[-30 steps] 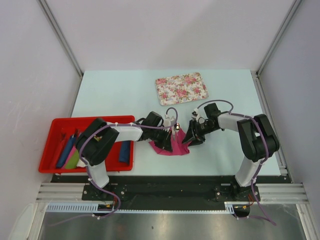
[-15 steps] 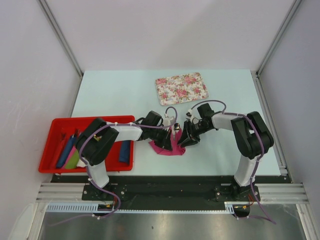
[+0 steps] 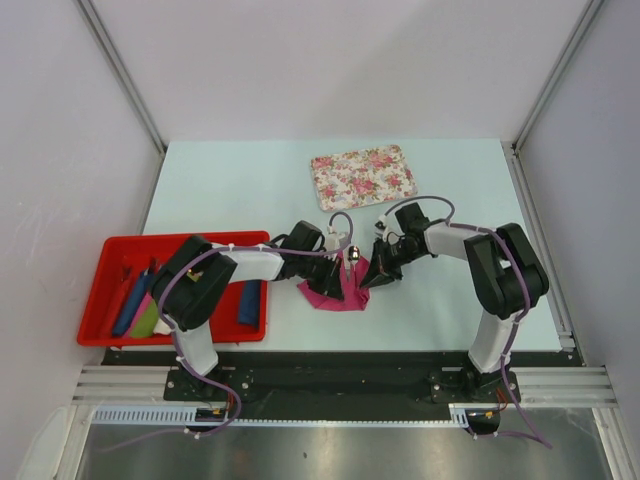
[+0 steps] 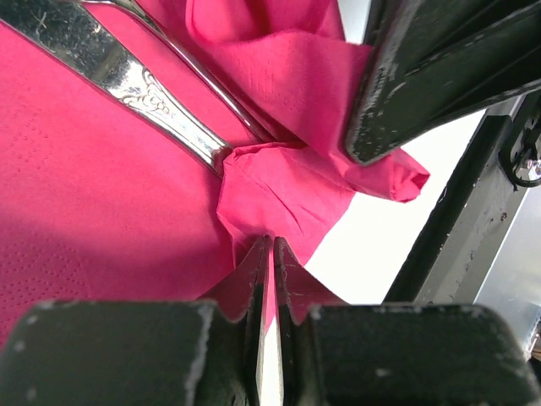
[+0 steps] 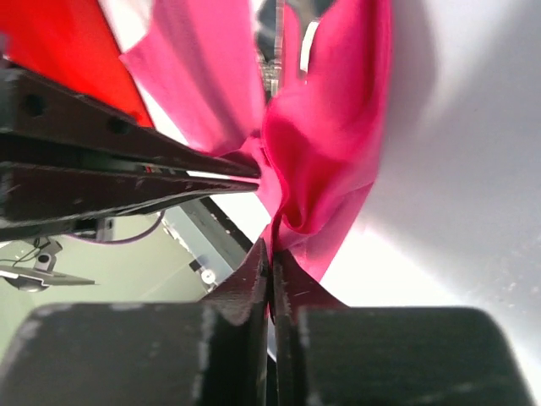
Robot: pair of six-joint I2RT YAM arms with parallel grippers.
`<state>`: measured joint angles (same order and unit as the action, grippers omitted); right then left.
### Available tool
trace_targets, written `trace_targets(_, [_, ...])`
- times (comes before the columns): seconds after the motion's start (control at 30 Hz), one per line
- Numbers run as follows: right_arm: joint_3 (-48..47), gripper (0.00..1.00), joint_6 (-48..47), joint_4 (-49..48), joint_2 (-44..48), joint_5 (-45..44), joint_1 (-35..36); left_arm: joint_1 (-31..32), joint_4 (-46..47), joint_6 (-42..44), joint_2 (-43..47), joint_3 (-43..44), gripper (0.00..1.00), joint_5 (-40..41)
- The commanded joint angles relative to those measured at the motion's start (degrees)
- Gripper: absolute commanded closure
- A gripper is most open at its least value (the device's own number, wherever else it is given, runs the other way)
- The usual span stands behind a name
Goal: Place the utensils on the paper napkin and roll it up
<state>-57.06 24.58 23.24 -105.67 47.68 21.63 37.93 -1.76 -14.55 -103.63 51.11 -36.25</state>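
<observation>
The magenta paper napkin [image 3: 335, 290] lies crumpled at the table's front centre, partly folded over itself. Silvery utensils [image 4: 127, 80] lie on it; a spoon bowl [image 3: 352, 257] sticks out at its far edge. My left gripper [image 3: 337, 278] is shut on a pinch of the napkin [image 4: 279, 194], seen in the left wrist view [image 4: 272, 245]. My right gripper [image 3: 372, 277] is shut on the napkin's right edge [image 5: 325, 161], seen in the right wrist view [image 5: 270, 249]. The two grippers are close together, almost touching.
A floral mat [image 3: 363, 176] lies at the back centre. A red tray [image 3: 110, 275] at the left holds blue [image 3: 247, 303] and green [image 3: 148, 320] rolls. The black table rail [image 3: 340, 358] runs along the front edge.
My right gripper has just closed on the napkin's right edge. The left gripper has stayed in place.
</observation>
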Motion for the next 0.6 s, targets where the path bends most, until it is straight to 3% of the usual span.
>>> trace_targets(0.0, [-1.83, 1.0, 2.83, -3.8, 2.58, 2.93, 0.34, -0.58, 1.5, 0.66, 0.28, -0.14, 0.9, -0.22])
trace_targets(0.23, [-2.18, 1.0, 5.92, -7.6, -1.03, 7.86, 2.54, -1.02, 1.32, 1.1, 0.54, -0.14, 0.91, -0.22])
trace_targets(0.57, [-4.2, 1.0, 6.36, -9.88, -6.22, 5.93, 5.0, -4.0, 1.41, 1.45, 5.97, -1.63, 0.9, -0.58])
